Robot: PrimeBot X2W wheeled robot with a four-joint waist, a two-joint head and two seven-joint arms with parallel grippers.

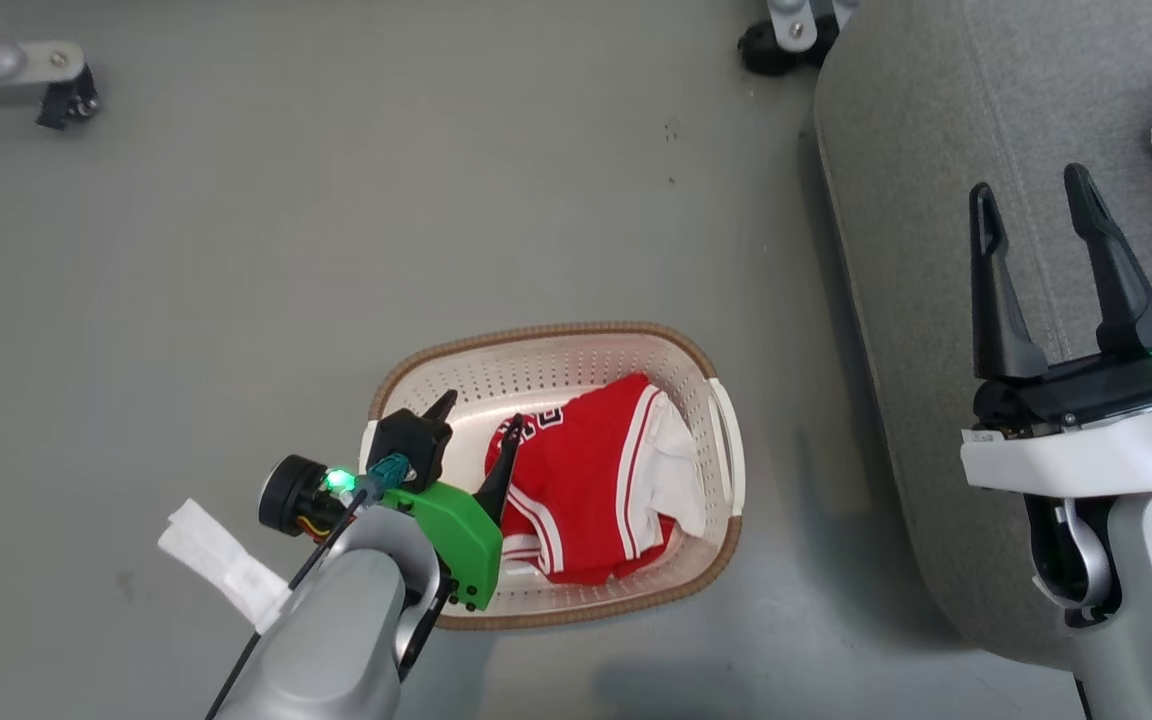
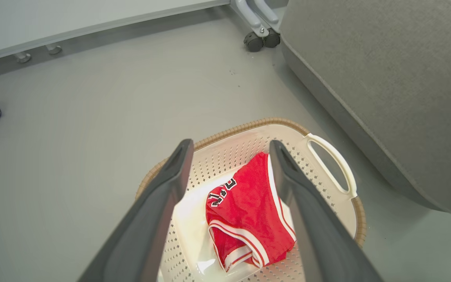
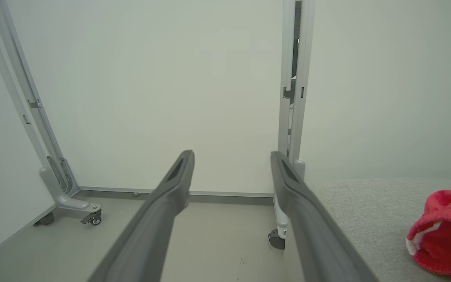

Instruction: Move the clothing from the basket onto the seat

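While my left claw point(image 1: 482, 408) is hovering wide over what seems the jersey point(image 1: 586, 470) in the basket point(image 1: 536, 333), my right claw point(image 1: 1028, 182) is gaping above the seat point(image 1: 916, 150).

Bright, even light, soft shadows by basket point(image 1: 556, 329) & seat point(image 1: 936, 150) (glare on basket floor); wrist views bend at edges.

On the clothing point(image 2: 249, 219), dark lettering point(image 2: 222, 192) lies creased, unreadable.

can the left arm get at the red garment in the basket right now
Probably yes: the left gripper hangs open over the red garment, which lies uncovered in the basket, with nothing between them.
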